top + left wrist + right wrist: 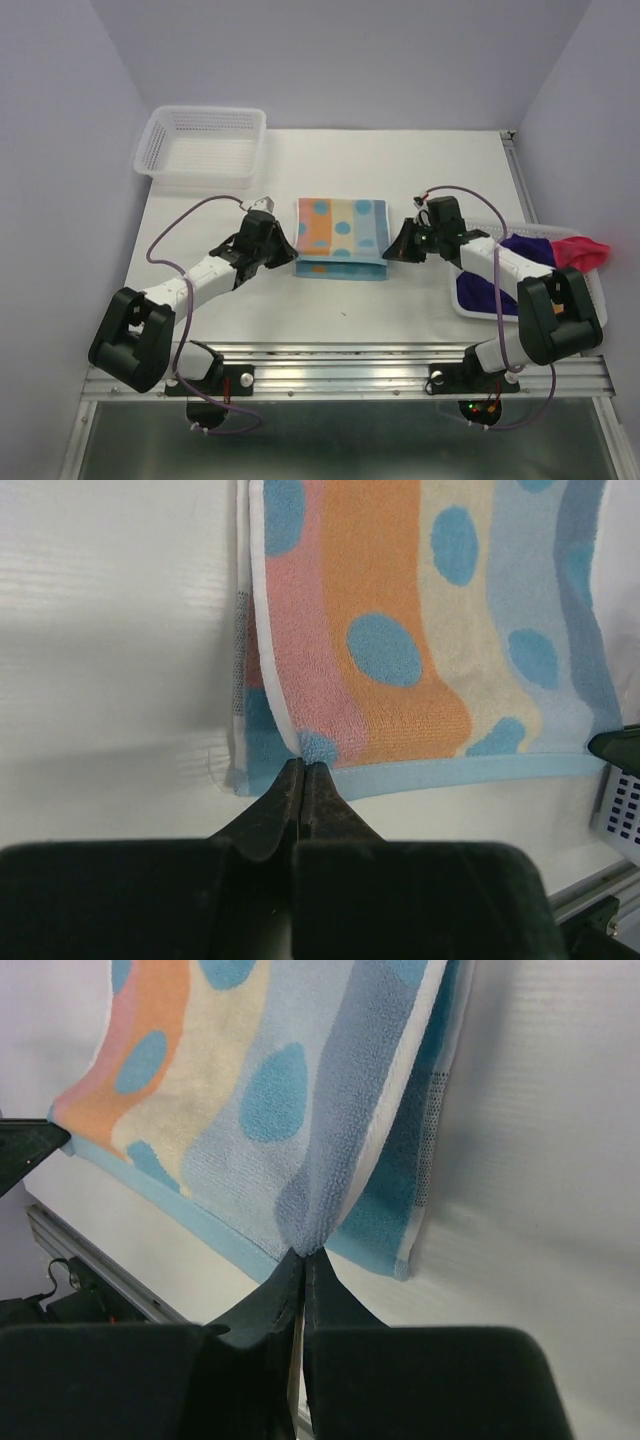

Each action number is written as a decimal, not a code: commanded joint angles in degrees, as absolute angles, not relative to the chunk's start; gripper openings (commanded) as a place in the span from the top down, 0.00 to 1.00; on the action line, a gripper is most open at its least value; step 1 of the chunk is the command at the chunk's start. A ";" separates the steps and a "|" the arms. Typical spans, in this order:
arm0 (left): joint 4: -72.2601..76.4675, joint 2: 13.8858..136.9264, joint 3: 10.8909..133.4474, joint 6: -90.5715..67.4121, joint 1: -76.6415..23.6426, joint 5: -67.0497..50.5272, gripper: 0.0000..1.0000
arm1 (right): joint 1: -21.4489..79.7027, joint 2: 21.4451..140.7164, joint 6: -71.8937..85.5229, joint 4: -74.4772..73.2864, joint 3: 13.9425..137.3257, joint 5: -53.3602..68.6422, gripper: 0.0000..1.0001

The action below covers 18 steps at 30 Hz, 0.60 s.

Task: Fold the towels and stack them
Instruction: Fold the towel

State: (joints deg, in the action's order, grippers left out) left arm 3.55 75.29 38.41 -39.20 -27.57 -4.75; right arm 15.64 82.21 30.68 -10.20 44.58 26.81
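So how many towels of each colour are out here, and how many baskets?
Patterned towel pile: 1, layered, maybe 2 towels
Purple towel: 1
Pink-red towel: 1
White baskets: 2, far-left basket and right basket
Total: 5, or 6

Top towel (340, 226) orange/cream/lt-blue stripes w/ blue dots; basket (205, 150) white.

The white counter (420, 160) carries a folded spotted towel (340, 228) at its middle, a white mesh basket (200, 145) in the far left corner, and a second basket (465, 308) at the right edge.
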 commanded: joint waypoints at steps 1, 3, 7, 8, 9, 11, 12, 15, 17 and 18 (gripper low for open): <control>2.29 74.35 36.74 -39.38 -28.47 -0.44 1.00 | 16.52 80.51 32.17 -6.86 41.06 25.40 0.96; 0.89 74.53 36.30 -39.55 -28.56 -0.44 0.96 | 17.05 81.03 31.99 -6.68 40.35 25.58 0.89; 0.09 73.83 37.17 -39.03 -28.83 1.39 0.65 | 17.84 82.00 31.91 -7.12 40.34 24.79 0.63; -2.26 73.57 38.22 -38.94 -28.92 2.10 0.53 | 17.84 81.57 31.30 -8.51 41.12 24.18 0.57; -2.72 73.13 38.93 -38.85 -29.00 2.46 0.49 | 17.84 81.13 31.03 -9.31 42.09 23.47 0.53; -2.90 71.99 41.12 -37.80 -29.00 3.33 0.38 | 17.84 80.51 29.89 -11.76 46.29 19.89 0.38; -2.90 71.90 42.18 -37.18 -29.00 3.86 0.27 | 17.84 80.59 29.27 -12.39 47.88 18.73 0.35; -3.08 75.13 48.04 -34.47 -28.31 5.27 0.17 | 17.84 82.78 27.78 -13.27 55.16 13.38 0.31; -3.25 80.38 53.66 -31.92 -27.25 4.14 0.17 | 17.84 87.87 25.77 -14.14 61.39 9.60 0.31; -3.51 82.33 55.79 -31.30 -26.81 3.96 0.17 | 17.84 90.24 24.97 -14.50 63.52 8.54 0.31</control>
State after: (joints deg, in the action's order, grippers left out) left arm -4.95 76.86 45.91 -36.36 -28.23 2.68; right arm 17.45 84.62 29.10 -14.81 52.14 16.95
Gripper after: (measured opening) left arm 0.833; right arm 0.691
